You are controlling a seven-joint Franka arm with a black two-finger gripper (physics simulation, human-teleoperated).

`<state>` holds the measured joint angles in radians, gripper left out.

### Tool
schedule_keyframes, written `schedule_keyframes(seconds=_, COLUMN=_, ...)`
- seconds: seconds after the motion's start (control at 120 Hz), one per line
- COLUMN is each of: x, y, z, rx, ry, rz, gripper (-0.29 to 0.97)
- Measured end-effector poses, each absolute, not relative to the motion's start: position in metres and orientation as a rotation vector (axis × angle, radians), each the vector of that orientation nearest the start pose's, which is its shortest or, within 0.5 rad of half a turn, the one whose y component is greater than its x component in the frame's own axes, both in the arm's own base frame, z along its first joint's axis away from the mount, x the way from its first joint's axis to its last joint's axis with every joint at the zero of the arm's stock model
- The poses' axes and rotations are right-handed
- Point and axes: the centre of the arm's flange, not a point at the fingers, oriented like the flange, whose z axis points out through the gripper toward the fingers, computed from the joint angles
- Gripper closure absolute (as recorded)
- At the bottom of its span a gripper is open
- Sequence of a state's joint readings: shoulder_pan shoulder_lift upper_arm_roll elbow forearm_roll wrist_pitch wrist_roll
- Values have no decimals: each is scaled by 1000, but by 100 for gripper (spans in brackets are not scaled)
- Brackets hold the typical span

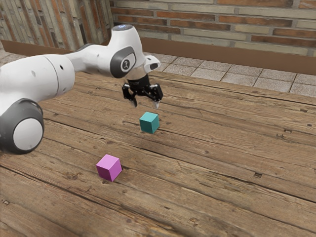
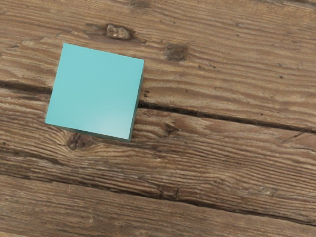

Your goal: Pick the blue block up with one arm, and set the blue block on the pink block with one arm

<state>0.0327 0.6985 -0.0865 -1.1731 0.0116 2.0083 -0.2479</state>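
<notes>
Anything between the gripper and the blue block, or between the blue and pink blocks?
Nothing visible. The gripper hangs open above the blue block; only table planks lie between that block and the pink block.

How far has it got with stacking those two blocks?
Nothing looks done yet. The blue block sits on the table, apart from the pink block. The open hand hovers above the blue block, not touching it. Left: grasp, lift, carry, set it on the pink block.
</notes>
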Motion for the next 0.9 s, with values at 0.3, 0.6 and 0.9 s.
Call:
schedule_keyframes(seconds=0.3, x=784, y=13, z=327, rx=-3190, ry=-517, rz=-252, gripper=0)
schedule_keyframes(seconds=0.6, x=790, y=22, z=309, rx=-3217, ry=-539, rz=-304, gripper=0)
schedule_keyframes(seconds=0.9, x=794, y=33, z=281, rx=-3223, ry=-302, rz=-403, gripper=0)
